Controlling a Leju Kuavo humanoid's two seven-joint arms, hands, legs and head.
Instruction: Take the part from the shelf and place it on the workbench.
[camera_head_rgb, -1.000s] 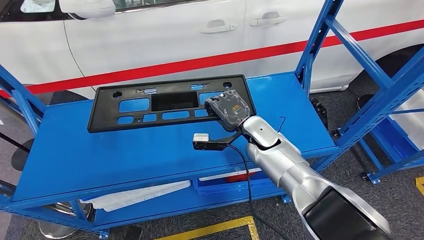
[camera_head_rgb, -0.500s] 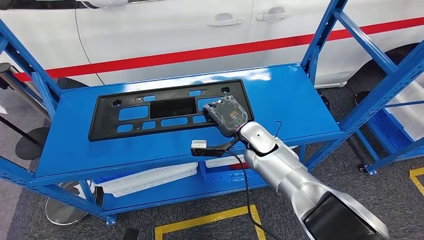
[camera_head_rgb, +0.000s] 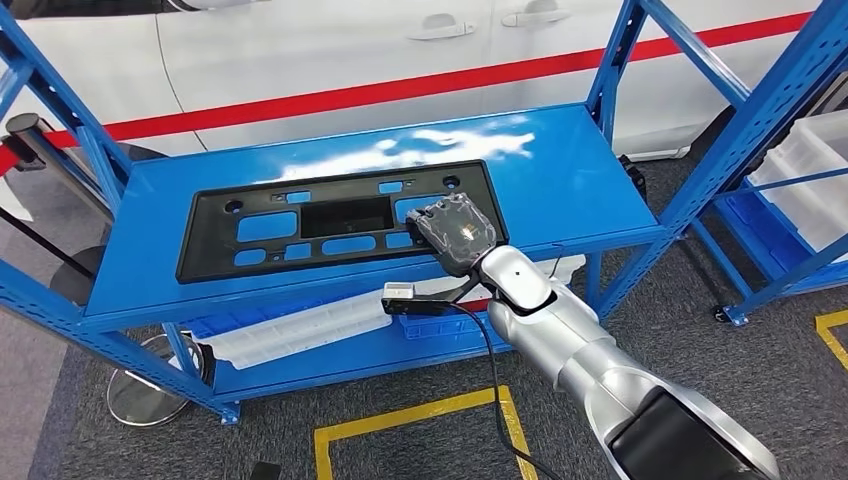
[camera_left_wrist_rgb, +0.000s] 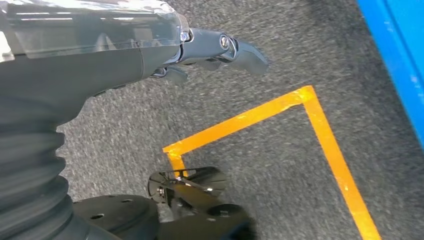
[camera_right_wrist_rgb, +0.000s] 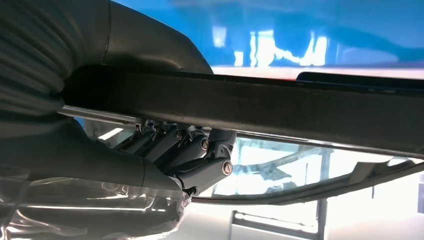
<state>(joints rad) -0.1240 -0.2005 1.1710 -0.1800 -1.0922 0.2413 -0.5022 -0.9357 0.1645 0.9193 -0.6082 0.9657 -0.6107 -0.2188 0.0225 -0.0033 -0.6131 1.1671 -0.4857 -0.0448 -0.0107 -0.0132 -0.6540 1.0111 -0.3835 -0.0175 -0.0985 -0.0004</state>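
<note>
A flat, black, rectangular plastic panel, pierced by one large rectangular opening and several smaller rounded slots, is held above the glossy blue metal top shelf of an open steel rack. Blue paint shows through the cut-outs, and ceiling light glares white off the shelf behind it. The right robot hand, dark and wrapped in clear crinkled film, sits at the panel's 4 o'clock corner, at the end of a smooth silver arm. Seen from the wrist, its dark jointed fingers curl over the panel's edge, the thick grey thumb underneath, so the robot hand is clamped on the panel. A small black bracket with a white block juts from the wrist.

The left robot hand hangs over speckled grey carpet crossed by orange floor tape, its dark fingers loosely apart, holding nothing.

Behind the rack, at 12 o'clock, stands a white car with a red stripe.
</note>
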